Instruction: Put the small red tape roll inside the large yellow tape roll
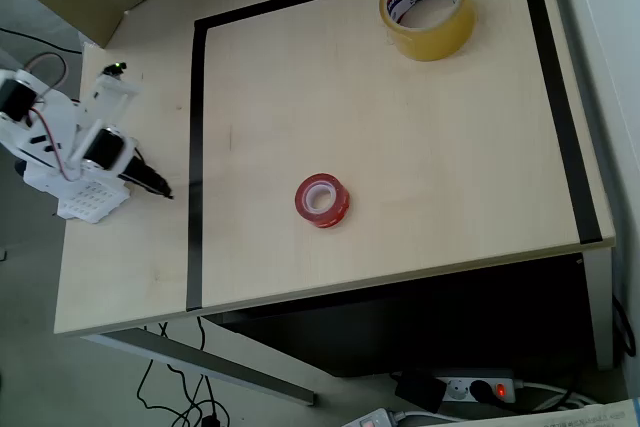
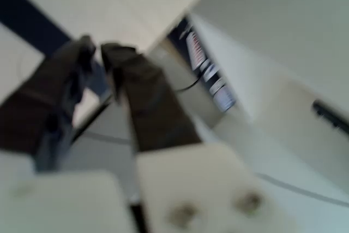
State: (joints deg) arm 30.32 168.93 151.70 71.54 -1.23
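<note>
Nearest the arm's base, at the left edge of the table in the overhead view, the gripper moves, folded low outside the black tape border, its dark tip pointing toward the marked work area. In the wrist view the two dark fingers stand almost together at their tips with only a thin gap and nothing between them, so they read as closed on air; the blur there makes the exact gap hard to judge. This is not a parked pose: the arm is still clear of the work area but already moving. Farther in, the small red tape roll lies flat near the front edge of the bordered area, a little left of its middle, hole facing up; lying that way it offers its wall to a pinch from above. Farthest away, the large yellow tape roll sits at the back edge toward the right corner, also flat with its printed white core open upward, well apart from the red one. That open ring is the target, and its upward-facing hole should accept the smaller roll dropped straight down.
</note>
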